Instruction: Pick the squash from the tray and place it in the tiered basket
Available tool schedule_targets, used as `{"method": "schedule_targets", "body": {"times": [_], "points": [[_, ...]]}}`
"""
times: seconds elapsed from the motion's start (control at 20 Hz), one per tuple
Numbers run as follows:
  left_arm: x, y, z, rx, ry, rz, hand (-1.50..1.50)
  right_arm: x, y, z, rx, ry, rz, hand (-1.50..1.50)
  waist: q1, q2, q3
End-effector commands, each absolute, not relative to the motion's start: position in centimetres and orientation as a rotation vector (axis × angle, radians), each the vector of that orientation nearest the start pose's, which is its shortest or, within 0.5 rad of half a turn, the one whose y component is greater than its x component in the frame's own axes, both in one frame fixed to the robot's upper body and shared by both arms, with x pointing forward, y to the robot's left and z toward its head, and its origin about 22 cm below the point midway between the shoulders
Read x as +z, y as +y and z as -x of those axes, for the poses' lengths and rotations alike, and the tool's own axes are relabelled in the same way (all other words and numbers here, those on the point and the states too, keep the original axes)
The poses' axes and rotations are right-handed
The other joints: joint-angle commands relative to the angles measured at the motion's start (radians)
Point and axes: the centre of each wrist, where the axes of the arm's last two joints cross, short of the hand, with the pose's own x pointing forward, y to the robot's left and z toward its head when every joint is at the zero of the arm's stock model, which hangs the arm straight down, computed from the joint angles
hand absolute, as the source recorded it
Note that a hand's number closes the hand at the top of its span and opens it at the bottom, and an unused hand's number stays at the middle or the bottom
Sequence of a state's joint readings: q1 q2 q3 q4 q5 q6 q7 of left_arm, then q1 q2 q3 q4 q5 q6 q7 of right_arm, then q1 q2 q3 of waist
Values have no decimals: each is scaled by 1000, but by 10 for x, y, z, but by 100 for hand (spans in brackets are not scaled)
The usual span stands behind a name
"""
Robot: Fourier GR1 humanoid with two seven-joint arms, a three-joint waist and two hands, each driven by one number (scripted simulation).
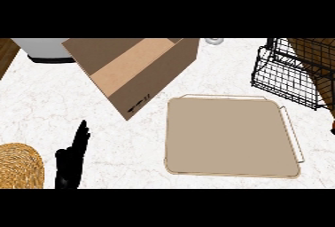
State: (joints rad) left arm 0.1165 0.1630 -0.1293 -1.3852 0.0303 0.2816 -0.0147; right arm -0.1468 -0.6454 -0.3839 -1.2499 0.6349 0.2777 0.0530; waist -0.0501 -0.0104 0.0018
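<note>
The tan tray [229, 133] with a thin wire rim lies flat on the counter, right of centre, and nothing lies on it. No squash shows anywhere in the head view. The black wire tiered basket [288, 80] stands at the back right, partly cut off by the view's edge. My left hand [71, 159] rests at the lower left with straight fingers pointing up, well left of the tray and holding nothing. My right hand does not show. A tiny dark sliver [332, 131] at the right edge is too small to identify.
A tilted open cardboard box [134, 66] stands at the back, its corner close to the tray's far left corner. A woven straw round [18, 166] sits at the lower left. A white appliance [46, 48] stands at the back left, and a small pale object [215, 41] at the back edge.
</note>
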Motion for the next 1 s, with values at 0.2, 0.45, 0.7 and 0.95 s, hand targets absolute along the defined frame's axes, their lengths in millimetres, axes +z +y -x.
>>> {"method": "schedule_targets", "body": {"times": [0.2,0.45,0.7,0.95], "points": [[-57,253,-202,1,-1291,-272,0,224,-552,-195,451,-1388,1063,150,23,5,-1],[-67,266,-191,-10,-1300,-251,0,277,-553,-168,487,-1410,1150,150,37,7,-3],[-43,239,-209,0,-1309,-252,0,293,-536,-176,438,-1403,1161,150,49,8,-2],[-57,242,-229,-17,-1287,-252,0,310,-529,-220,404,-1385,1181,150,60,13,-2]]}}
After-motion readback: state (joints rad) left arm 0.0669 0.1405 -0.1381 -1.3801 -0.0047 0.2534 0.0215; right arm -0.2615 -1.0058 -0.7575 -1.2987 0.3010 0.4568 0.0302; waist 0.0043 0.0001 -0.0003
